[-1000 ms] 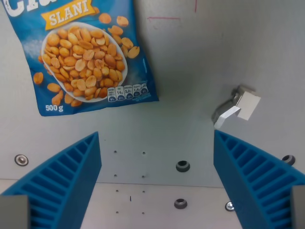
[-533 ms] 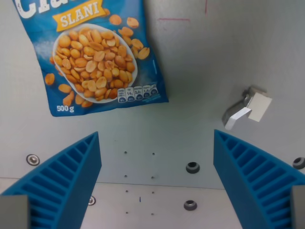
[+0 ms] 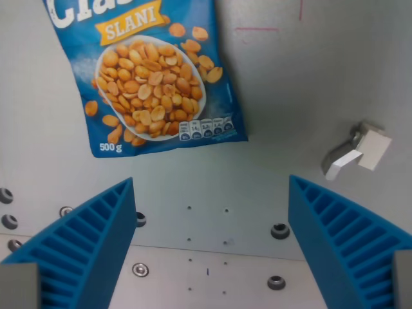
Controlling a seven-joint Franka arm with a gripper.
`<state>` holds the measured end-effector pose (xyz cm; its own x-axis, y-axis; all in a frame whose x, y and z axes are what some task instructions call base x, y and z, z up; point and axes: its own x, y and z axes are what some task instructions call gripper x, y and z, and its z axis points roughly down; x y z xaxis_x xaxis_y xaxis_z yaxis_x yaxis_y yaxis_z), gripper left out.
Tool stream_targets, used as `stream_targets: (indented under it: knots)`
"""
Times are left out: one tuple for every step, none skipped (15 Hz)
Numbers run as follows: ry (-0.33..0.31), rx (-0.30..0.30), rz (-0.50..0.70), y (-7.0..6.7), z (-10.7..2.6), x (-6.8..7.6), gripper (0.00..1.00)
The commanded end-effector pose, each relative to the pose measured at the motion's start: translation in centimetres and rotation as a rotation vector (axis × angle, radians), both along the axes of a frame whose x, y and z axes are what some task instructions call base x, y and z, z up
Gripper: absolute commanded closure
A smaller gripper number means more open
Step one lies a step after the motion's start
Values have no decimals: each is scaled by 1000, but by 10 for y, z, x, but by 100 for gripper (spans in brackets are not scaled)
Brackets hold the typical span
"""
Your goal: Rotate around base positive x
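Observation:
A blue bag of salted peanuts (image 3: 148, 77), marked "SLANI" and "500 g", lies flat on the grey table at the upper left of the wrist view. My gripper (image 3: 209, 251) hangs above the table below the bag. Its two blue ribbed fingers, the left one (image 3: 84, 248) and the right one (image 3: 341, 248), stand wide apart with nothing between them. A small white block on a metal bracket (image 3: 360, 149) sits on the table at the wrist view's right.
The grey table plate (image 3: 270, 84) carries thin red pen marks (image 3: 257, 29) near the top. Several bolts and screw holes (image 3: 279, 230) lie along a seam in the plate (image 3: 212, 243) between the fingers. More screw heads (image 3: 6, 196) show at the left edge.
The whole scene has slid towards the wrist view's right and slightly down, so the camera has moved. More screw heads have come into view at the left. The fingers stay open.

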<state>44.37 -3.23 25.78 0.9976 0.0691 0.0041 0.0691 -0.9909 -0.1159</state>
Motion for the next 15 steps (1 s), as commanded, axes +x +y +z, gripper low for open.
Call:
stream_targets:
  knots:
    - [5, 218, 20, -5, 2, 0, 0]
    - [5, 232, 20, -5, 2, 0, 0]
    - [5, 245, 20, -5, 2, 0, 0]
    - [5, 258, 20, -5, 2, 0, 0]
    - [5, 272, 19, -5, 2, 0, 0]
    - [5, 285, 19, -5, 2, 0, 0]
    - [5, 298, 19, -5, 2, 0, 0]
    - [6, 312, 19, -5, 2, 0, 0]
    - [6, 325, 19, -5, 2, 0, 0]
    - [6, 338, 19, -5, 2, 0, 0]
    - [6, 352, 19, -5, 2, 0, 0]
    - [6, 365, 19, -5, 2, 0, 0]
    - [7, 378, 18, -5, 2, 0, 0]
    - [7, 392, 18, -5, 2, 0, 0]
    - [7, 405, 18, -5, 2, 0, 0]
